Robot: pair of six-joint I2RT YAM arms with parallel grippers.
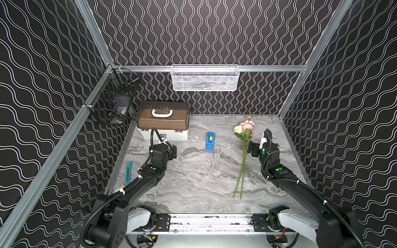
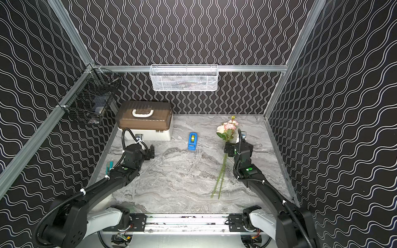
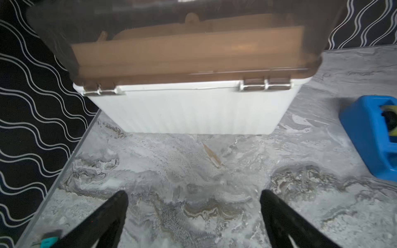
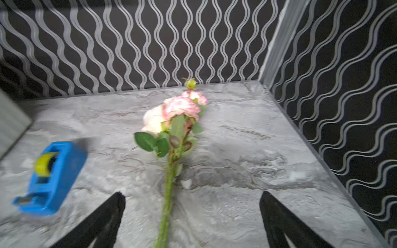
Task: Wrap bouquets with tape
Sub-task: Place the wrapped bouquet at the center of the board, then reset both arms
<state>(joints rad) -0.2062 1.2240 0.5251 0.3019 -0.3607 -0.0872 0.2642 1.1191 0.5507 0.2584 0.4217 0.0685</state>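
Right of the tape [image 1: 210, 140], the right end effector [image 4: 192, 194] hangs spread and empty over the bouquet [image 4: 171, 120] stems; the left end effector [image 3: 193, 193] is spread too. Next, likely: pinch the stems.

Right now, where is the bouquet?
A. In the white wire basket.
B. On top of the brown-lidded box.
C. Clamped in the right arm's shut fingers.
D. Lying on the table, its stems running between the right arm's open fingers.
D: in the right wrist view the bouquet lies flat on the marble table, and its stems pass between the spread fingers with a gap on both sides.
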